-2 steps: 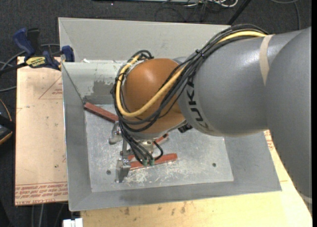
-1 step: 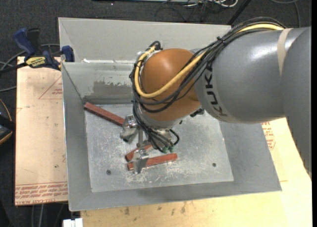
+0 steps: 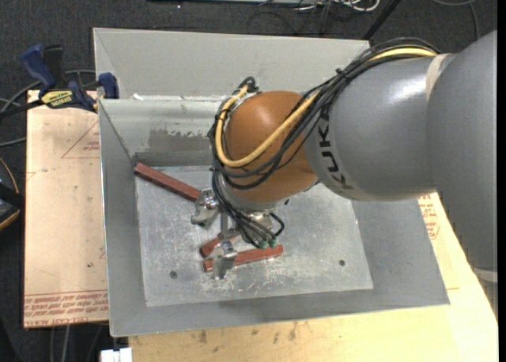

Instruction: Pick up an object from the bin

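Reaching in: the arm comes from the right and bends down into the grey bin, with its orange cover above the middle of the floor.
Place of the tool: the tool is low, close to the floor of the bin, toward the front wall and a little left of the middle.
State of the tool: I cannot tell if it is wide or narrow, because the wrist and its cables hide too much of it. So I also cannot say that it holds something.
Nearest thing: a short flat red-brown stick lies on the floor right at the tool. Its left part is at the tool and its other end points to the right.
Other thing: a longer red-brown stick lies slanted near the back left of the floor, with its right end close to the tool.
Done, in my judgement: the approach and the descent look finished, since the tool is down at the level of the short stick.
Left, in my judgement: a firm grip on the short stick, then the lift clear of the floor and above the walls. The stick seems to lie flat on the metal, so the lift is not yet begun.
Risk, in my judgement: a thin flat piece on smooth metal may slide away or tip when it is squeezed.
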Robot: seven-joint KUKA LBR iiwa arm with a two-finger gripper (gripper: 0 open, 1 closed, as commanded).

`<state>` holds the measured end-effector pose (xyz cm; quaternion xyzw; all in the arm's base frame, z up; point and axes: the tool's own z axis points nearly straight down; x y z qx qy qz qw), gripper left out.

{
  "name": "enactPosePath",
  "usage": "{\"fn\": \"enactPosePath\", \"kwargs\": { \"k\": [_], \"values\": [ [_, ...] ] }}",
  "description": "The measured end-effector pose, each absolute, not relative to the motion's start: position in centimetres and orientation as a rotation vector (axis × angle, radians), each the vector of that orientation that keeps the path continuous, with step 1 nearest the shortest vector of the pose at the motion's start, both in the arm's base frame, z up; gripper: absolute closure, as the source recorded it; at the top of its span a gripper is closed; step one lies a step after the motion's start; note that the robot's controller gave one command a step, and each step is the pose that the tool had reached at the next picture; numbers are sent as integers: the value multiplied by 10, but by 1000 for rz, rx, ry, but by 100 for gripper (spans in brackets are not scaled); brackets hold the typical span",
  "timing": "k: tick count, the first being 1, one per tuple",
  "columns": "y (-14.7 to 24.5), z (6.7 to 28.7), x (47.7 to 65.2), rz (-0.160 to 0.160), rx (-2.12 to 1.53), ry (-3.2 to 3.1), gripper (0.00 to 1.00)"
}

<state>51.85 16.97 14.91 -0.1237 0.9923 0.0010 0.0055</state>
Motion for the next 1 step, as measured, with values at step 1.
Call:
{"fn": "enactPosePath", "kwargs": {
  "k": [1],
  "values": [
    [131,80,498,9,-373,3102,100]
  ]
}}
